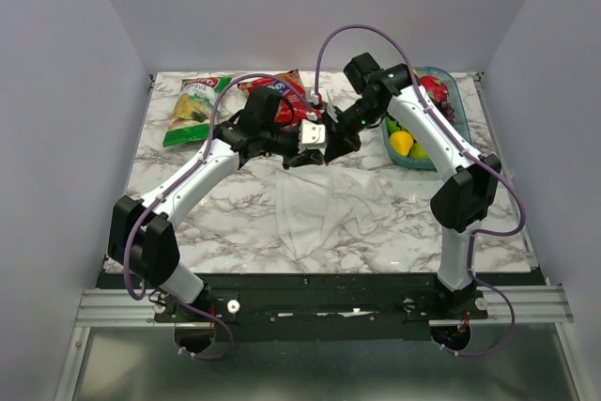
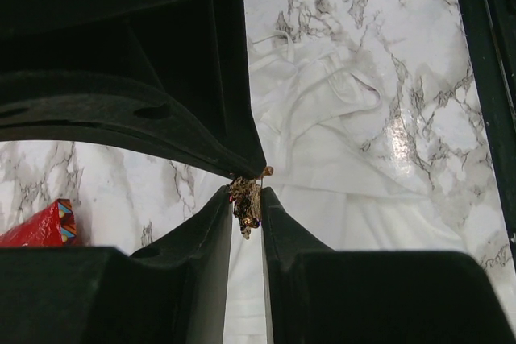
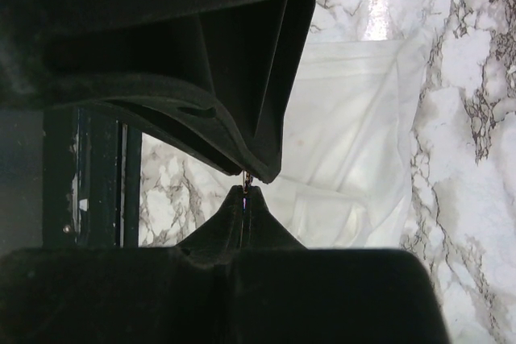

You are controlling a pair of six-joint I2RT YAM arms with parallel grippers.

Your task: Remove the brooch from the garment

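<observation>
A: Where's the brooch (image 2: 244, 207)?
B: Pinched in the left gripper (image 2: 246, 193); held above the garment (image 2: 347, 159) on the tabletop (image 2: 403, 6).
A: The right gripper (image 3: 247, 185)?
B: Pressed together on the brooch's thin end; both tips meet.

Your white-and-black left arm (image 1: 202, 174) and right arm (image 1: 437, 129) both bend inward, so your black two-finger left gripper (image 2: 246, 207) and right gripper (image 3: 247, 183) meet tip to tip, each with its jaws pinched tight.
</observation>
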